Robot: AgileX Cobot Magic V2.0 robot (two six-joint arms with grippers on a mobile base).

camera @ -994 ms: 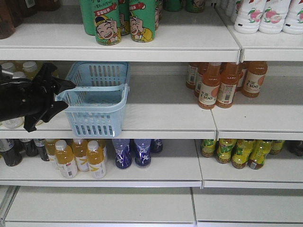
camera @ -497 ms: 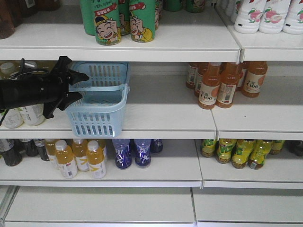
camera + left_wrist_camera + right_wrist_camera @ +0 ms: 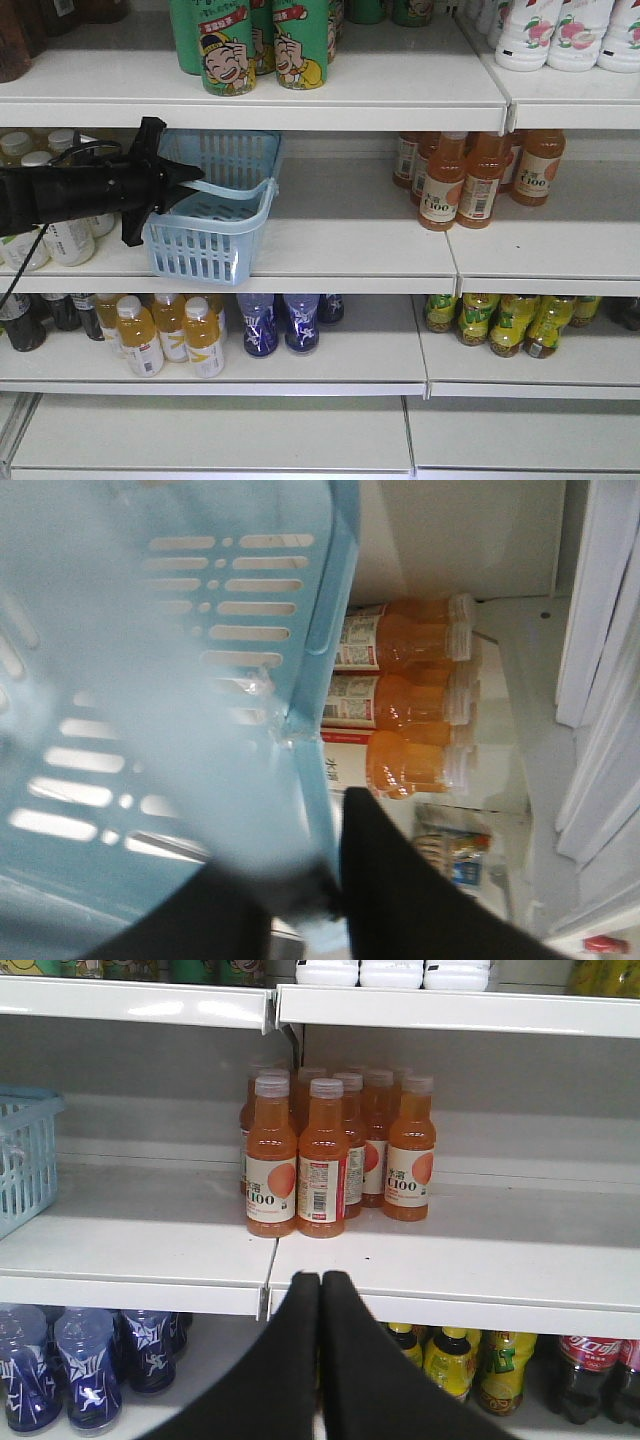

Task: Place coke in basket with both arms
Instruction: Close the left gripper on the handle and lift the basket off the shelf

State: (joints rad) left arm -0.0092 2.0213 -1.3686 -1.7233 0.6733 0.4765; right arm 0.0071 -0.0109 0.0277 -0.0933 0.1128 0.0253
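The light blue basket (image 3: 222, 205) stands on the middle shelf, turned a little askew. My left gripper (image 3: 183, 184) reaches in from the left and is closed on the basket's handle. In the left wrist view the blue handle (image 3: 318, 730) runs between the two black fingers of the left gripper (image 3: 305, 865). My right gripper (image 3: 321, 1280) is shut and empty, in front of the middle shelf's edge. Coke bottles (image 3: 587, 1358) with red labels and white script stand on the lower shelf, down and to its right. The basket's corner (image 3: 22, 1155) shows at far left.
Orange juice bottles (image 3: 470, 180) (image 3: 325, 1155) stand on the middle shelf right of the basket. Yellow-green bottles (image 3: 455, 1360) stand beside the coke, blue bottles (image 3: 85, 1365) lower left. White-capped bottles (image 3: 60, 235) stand behind the left arm. Shelf boards (image 3: 350, 265) above and below limit height.
My left arm has moved down and to the right onto the basket's handle. The basket has shifted right and turned, and its handle has dropped.
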